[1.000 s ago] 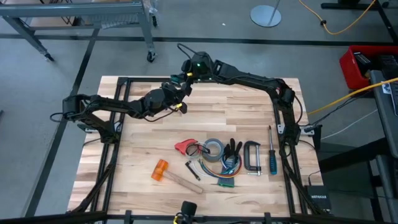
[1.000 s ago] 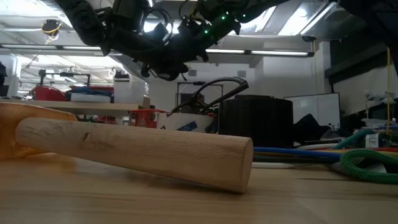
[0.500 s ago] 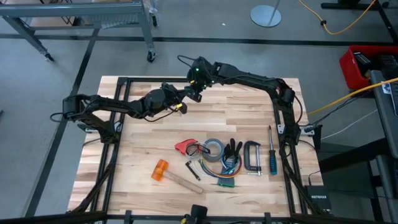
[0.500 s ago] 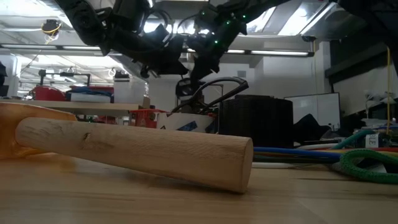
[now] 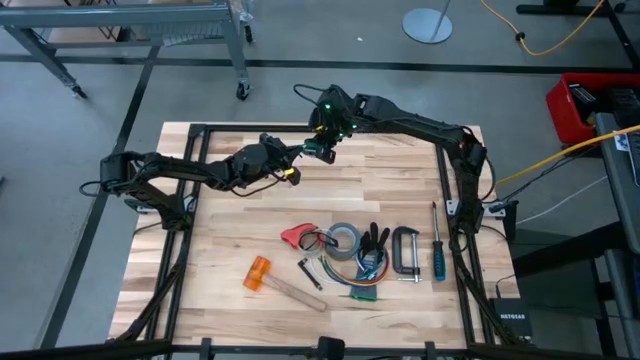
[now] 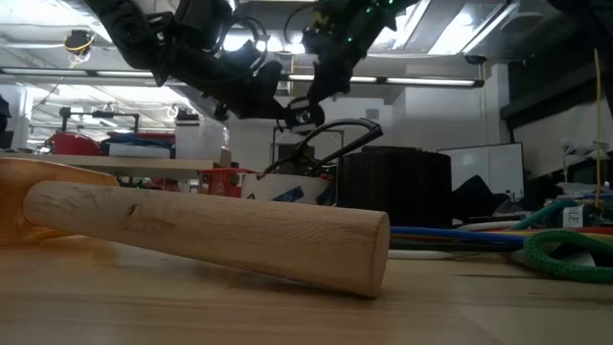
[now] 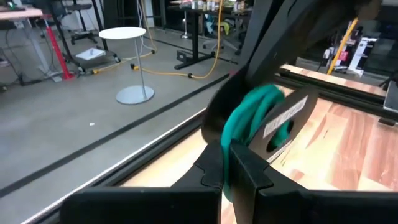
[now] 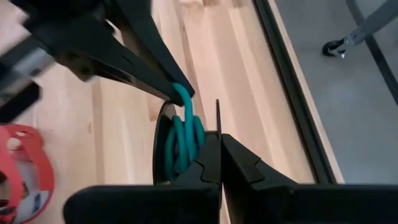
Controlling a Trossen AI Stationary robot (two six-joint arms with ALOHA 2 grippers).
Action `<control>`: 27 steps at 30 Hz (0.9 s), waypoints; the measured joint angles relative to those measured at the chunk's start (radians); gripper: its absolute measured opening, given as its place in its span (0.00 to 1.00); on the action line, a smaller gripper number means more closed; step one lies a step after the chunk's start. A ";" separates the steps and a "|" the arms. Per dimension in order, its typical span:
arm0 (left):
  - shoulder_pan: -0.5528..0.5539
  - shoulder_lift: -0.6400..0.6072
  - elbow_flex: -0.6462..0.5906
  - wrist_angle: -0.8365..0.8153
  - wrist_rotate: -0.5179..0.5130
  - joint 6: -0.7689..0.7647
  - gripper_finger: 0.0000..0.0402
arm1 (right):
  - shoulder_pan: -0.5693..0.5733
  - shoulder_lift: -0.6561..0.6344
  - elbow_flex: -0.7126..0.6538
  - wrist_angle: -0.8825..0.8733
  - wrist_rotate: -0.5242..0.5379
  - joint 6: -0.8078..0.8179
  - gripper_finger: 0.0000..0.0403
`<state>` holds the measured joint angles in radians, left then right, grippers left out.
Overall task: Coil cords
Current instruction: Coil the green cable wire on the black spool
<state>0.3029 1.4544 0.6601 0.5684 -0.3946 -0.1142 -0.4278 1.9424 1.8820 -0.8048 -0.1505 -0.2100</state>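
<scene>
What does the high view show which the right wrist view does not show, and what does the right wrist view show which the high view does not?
Only the high view shows the orange hammer, the C-clamp and the screwdriver. Only the right wrist view clearly shows teal-green loops at the left gripper's tip, and the right gripper shut on a thin dark cord. Both show the wooden table and red tape.

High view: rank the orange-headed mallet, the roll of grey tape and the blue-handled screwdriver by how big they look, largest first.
1. Orange-headed mallet, the longest with its wooden handle.
2. Blue-handled screwdriver, nearly as long but far thinner; these two are close in length, so that order is unsure.
3. Roll of grey tape, clearly the most compact.
</scene>
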 joint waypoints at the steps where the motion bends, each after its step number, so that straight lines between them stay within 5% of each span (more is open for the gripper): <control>1: 0.000 0.000 0.000 0.002 0.001 0.007 0.00 | 0.000 -0.009 0.000 -0.001 0.000 0.000 0.00; 13: -0.016 0.000 0.000 0.105 0.023 0.146 0.03 | 0.000 -0.044 0.000 -0.008 -0.128 0.002 0.00; 27: -0.017 0.000 -0.002 0.098 0.029 0.126 0.17 | 0.000 -0.044 0.000 -0.025 -0.192 -0.031 0.00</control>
<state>0.2860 1.4540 0.6586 0.6666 -0.3661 0.0118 -0.4281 1.8980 1.8816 -0.8294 -0.3421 -0.2409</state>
